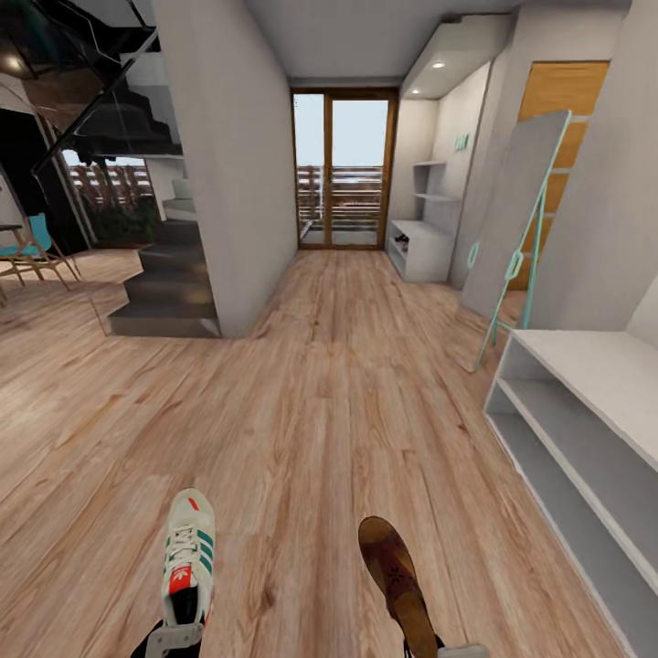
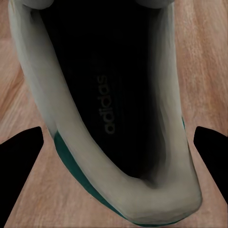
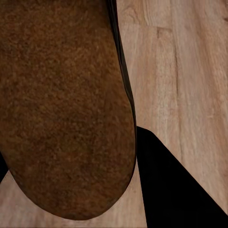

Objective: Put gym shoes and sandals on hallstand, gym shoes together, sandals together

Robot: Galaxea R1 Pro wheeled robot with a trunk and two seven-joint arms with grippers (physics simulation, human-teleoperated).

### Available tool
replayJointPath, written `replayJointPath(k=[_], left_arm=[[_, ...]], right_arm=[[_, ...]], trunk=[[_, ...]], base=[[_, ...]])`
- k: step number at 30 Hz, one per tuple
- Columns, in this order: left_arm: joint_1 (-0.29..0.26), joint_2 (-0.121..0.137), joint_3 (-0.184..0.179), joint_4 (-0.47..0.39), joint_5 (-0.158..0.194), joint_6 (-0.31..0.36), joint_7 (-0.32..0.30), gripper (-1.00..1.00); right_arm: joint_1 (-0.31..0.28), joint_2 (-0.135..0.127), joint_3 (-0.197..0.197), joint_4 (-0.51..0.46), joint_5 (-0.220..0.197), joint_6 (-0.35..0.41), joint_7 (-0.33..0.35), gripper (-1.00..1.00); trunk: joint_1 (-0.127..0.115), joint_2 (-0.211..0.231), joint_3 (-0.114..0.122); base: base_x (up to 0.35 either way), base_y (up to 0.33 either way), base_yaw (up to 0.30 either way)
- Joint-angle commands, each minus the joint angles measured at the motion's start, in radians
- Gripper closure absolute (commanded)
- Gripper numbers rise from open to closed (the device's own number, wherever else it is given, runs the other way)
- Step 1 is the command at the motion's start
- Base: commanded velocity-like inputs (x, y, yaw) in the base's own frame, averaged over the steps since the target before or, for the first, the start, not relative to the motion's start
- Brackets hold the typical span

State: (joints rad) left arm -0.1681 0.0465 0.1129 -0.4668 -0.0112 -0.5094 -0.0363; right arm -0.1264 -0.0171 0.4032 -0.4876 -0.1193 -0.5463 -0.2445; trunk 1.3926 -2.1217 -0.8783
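Corridor floor [image 1: 320, 402] below, left gripper [image 1: 180, 637] clamped on gym shoe [image 1: 188, 557] heel, right gripper [image 1: 448, 651] gripping sandal [image 1: 397, 571]

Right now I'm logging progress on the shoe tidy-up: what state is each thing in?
Gym shoe: held at its heel by the left gripper, off the floor, toe forward.
Sandal: held at its heel by the right gripper, toe forward.
Hallstand: near shelves bare, nothing placed yet.
Glass door: closed.
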Motion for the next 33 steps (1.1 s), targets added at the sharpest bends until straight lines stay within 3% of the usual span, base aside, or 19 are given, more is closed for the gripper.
replayJointPath(k=[1, 33], left_arm=[[-0.001, 0.000, 0.004, 0.001, -0.001, -0.003, -0.004, 1.00], [-0.001, 0.000, 0.005, 0.001, -0.001, -0.003, -0.005, 1.00]], right_arm=[[-0.001, -0.002, 0.009, 0.000, -0.013, -0.004, -0.002, 1.00], [-0.001, -0.003, 0.012, 0.006, -0.011, -0.003, 0.001, 1.00]], trunk=[[0.000, 0.000, -0.001], [0.000, 0.000, -0.001]], base=[[0.340, 0.000, 0.008], [0.340, 0.000, 0.000]])
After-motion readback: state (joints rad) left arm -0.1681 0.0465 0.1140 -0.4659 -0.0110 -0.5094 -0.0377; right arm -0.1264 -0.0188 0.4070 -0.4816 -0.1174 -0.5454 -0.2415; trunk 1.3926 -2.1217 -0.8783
